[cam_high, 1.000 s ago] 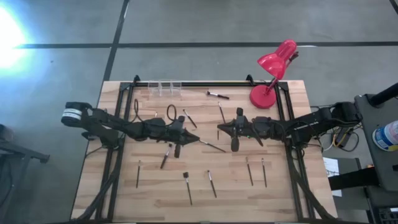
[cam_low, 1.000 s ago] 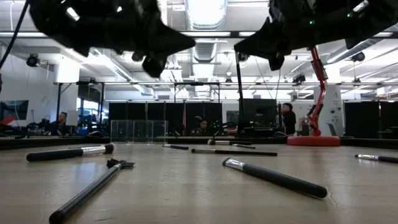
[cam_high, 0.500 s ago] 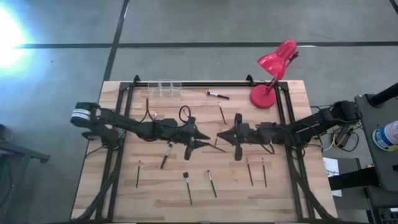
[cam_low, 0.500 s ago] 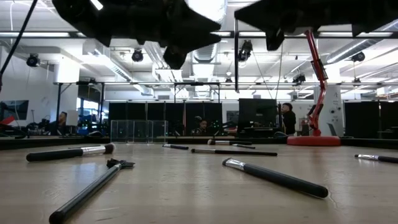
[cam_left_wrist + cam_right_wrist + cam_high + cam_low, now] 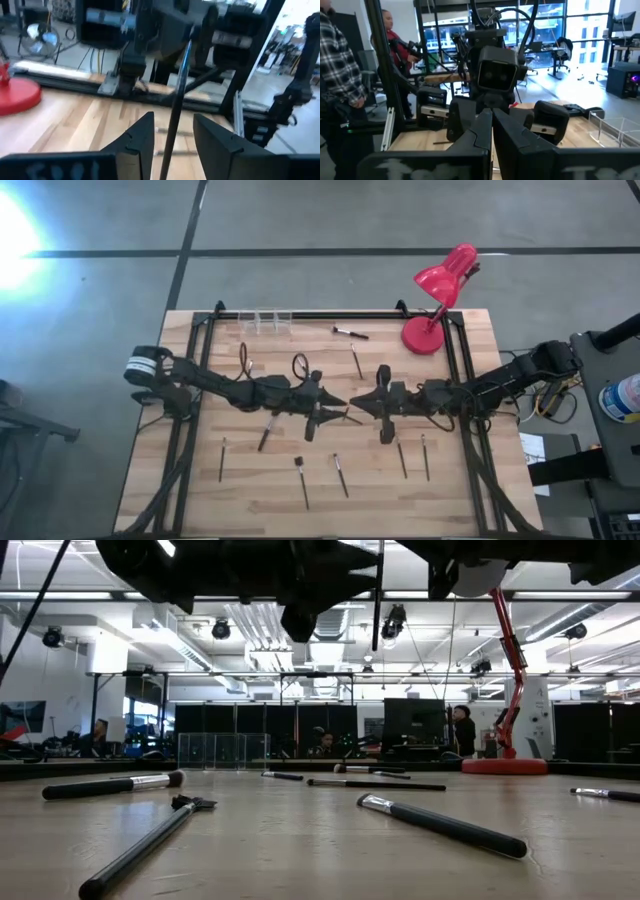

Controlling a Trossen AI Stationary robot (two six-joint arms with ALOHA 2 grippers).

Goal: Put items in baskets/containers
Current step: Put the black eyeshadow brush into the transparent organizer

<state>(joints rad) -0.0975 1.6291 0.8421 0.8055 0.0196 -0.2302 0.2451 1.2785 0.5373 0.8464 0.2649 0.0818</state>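
A thin dark brush (image 5: pixel 176 100) hangs in the air over the table's middle, and my right gripper (image 5: pixel 354 408) is shut on it. My left gripper (image 5: pixel 172 145) faces it from the table's left. Its fingers are open and stand on either side of the brush's lower part, with a gap on each side. Several more brushes (image 5: pixel 265 430) lie flat on the wood nearer the front edge, and two lie farther back (image 5: pixel 350 333). The clear joined containers (image 5: pixel 265 322) stand at the far edge, left of the middle. My right gripper pinches the brush's top end (image 5: pixel 191 35) between its two fingertips. The fingers come in about level from the table's right and lie across the brush. The brush hangs nearly upright below them (image 5: pixel 378 610), clear of the table.
A red desk lamp (image 5: pixel 435 290) stands at the far right corner. A black frame rail (image 5: pixel 310 314) runs along the far edge and down both sides. A loose brush (image 5: pixel 355 418) lies on the table under the two grippers. People stand in the room beyond the table.
My left gripper has moved toward the table's right, up to the right gripper, and has opened; its fingers now flank the hanging brush. Both arms have risen a little. My right gripper has shifted toward the near edge and tipped slightly upward, still holding the brush.
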